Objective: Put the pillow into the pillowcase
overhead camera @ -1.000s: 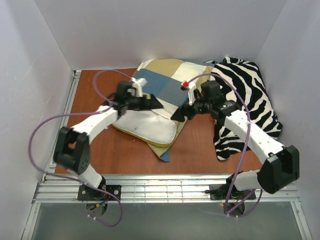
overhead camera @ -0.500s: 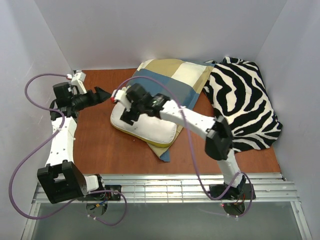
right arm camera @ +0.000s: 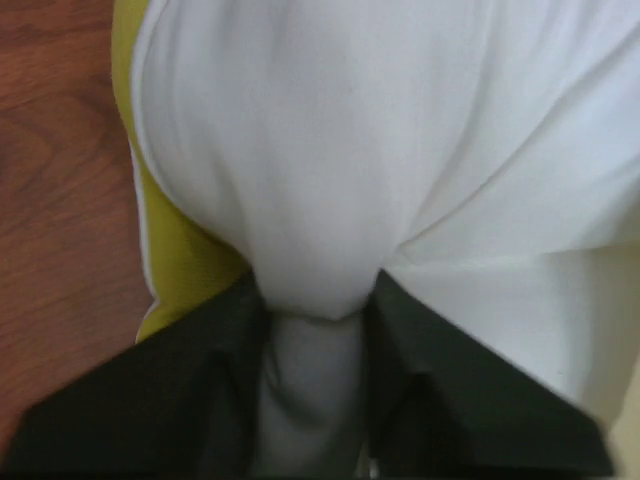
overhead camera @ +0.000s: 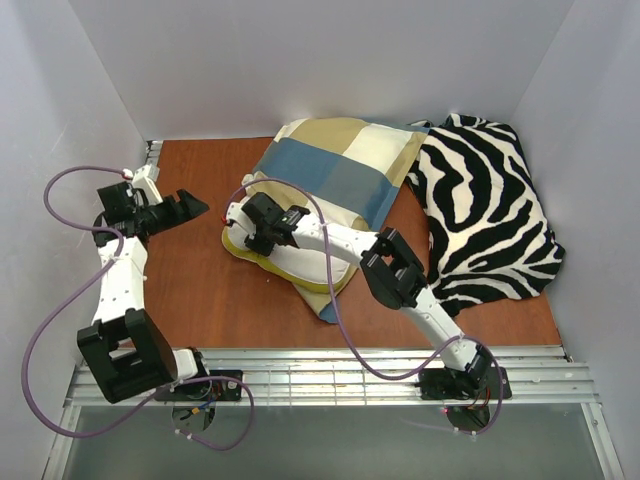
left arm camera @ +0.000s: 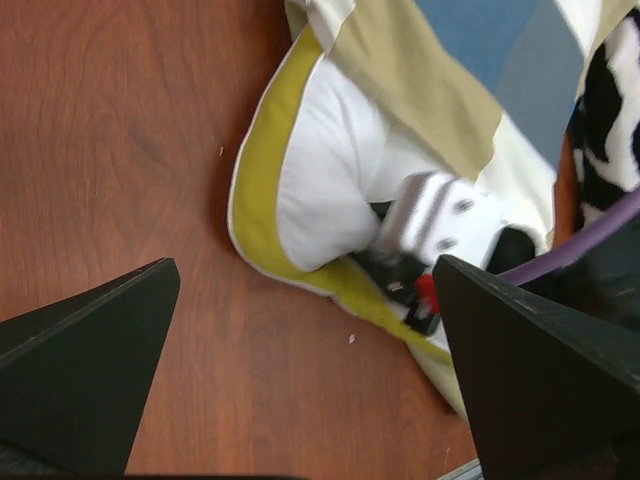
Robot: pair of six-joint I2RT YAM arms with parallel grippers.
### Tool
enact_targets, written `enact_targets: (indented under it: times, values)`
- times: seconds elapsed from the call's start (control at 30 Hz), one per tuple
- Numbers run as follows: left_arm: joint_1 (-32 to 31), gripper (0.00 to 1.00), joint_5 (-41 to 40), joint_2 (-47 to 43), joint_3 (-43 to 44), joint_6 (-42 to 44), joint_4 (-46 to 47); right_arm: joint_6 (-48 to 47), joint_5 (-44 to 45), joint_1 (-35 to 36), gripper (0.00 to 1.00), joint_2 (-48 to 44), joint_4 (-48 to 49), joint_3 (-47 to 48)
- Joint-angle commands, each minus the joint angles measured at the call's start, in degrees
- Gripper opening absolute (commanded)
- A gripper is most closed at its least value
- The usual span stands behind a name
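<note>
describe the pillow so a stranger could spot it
On the brown table, find the checked pillowcase. At its near edge lies the pillow, a plump white cushion edged yellow, pinched by the right gripper. It is plain; the pillowcase and zebra cloth are patterned.

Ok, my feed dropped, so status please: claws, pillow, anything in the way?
Right claw shut on pillow fabric. Left claw open, empty. Pillow mostly outside pillowcase, far edge tucked in. Zebra cloth off right, not blocking.

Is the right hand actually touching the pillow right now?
Touching. The right wrist view shows the right hand closed on the pillow, with a fold of its white fabric pinched between the two black fingers.
</note>
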Motion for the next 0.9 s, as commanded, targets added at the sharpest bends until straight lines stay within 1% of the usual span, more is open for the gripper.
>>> enact_targets:
  times: [0.0,0.03,0.07,0.1,0.17,0.2,0.23,0.27,0.3,0.37,0.4,0.43,0.5,0.53,0.57,0.67,0.7,0.73,0.77,0.87]
  values:
    - [0.0,0.95,1.3,2.4,-4.2,5.1,1.0,0.6,-6.7,-4.9,0.01,-3.6,-6.8,-6.5]
    - [0.0,0.94,2.9,3.1,-5.0,6.0,2.4,0.5,-9.7,-5.2,0.01,-6.6,-6.5,-8.5]
    - [0.0,0.92,4.2,3.9,-5.9,6.5,3.9,0.5,-11.8,-5.7,0.01,-9.7,-5.3,-12.9]
    - [0.0,0.91,6.2,4.7,-6.6,6.5,7.6,0.7,-14.6,-6.6,0.01,-16.4,-4.3,-14.6]
    - [0.0,0.85,8.5,8.2,-7.7,7.1,12.9,0.9,-18.5,-7.4,0.01,-22.6,-2.9,-17.8]
    - [0.0,0.83,10.8,9.5,-7.9,6.7,15.0,1.1,-20.7,-8.5,0.01,-28.0,-2.6,-18.7]
    - [-0.3,0.78,13.0,12.6,-7.8,6.7,17.0,0.8,-22.8,-9.2,0.01,-30.4,-2.5,-19.5]
    - [-1.0,0.76,14.2,14.2,-7.5,6.8,19.1,0.9,-23.8,-10.6,0.01,-34.4,-1.9,-21.7]
    - [-2.1,0.76,14.6,16.1,-6.9,7.2,19.6,0.9,-25.1,-11.3,0.01,-35.9,-1.2,-22.4]
    - [-6.7,0.76,17.5,19.7,-5.9,8.0,21.3,1.4,-26.1,-13.6,0.01,-38.6,-1.0,-23.4]
    - [-10.8,0.76,17.5,20.3,-6.0,7.8,22.5,1.9,-27.3,-14.6,0.01,-39.2,-1.1,-24.0]
    - [-12.8,0.77,16.6,20.8,-6.4,7.5,24.1,2.4,-28.6,-15.5,0.01,-39.7,-1.0,-24.3]
    - [-17.0,0.79,16.1,22.6,-7.9,3.9,30.6,3.5,-29.0,-17.3,0.01,-41.0,-1.1,-24.8]
    - [-18.0,0.80,16.6,23.3,-8.4,1.4,33.2,3.6,-29.5,-17.9,0.01,-41.5,-1.3,-24.9]
    - [-18.9,0.83,16.1,23.9,-8.8,-2.8,38.7,4.2,-29.7,-18.4,0.01,-42.0,-1.3,-25.1]
    - [-22.3,0.86,16.7,25.8,-9.1,-7.7,46.1,4.7,-31.0,-19.9,0.01,-43.1,-1.7,-24.9]
    - [-23.1,0.88,16.6,26.2,-9.6,-11.5,51.5,4.8,-31.9,-20.4,0.01,-43.6,-1.8,-25.0]
    - [-23.6,0.89,15.9,26.3,-10.0,-12.7,54.3,4.7,-32.4,-20.4,0.01,-43.8,-1.9,-25.1]
    - [-24.2,0.91,12.2,26.5,-10.0,-12.8,55.9,4.7,-32.5,-20.7,0.01,-44.2,-2.2,-25.0]
    - [-25.1,0.93,8.8,28.9,-8.0,-10.6,56.1,4.7,-33.5,-21.6,0.01,-44.9,-3.6,-24.7]
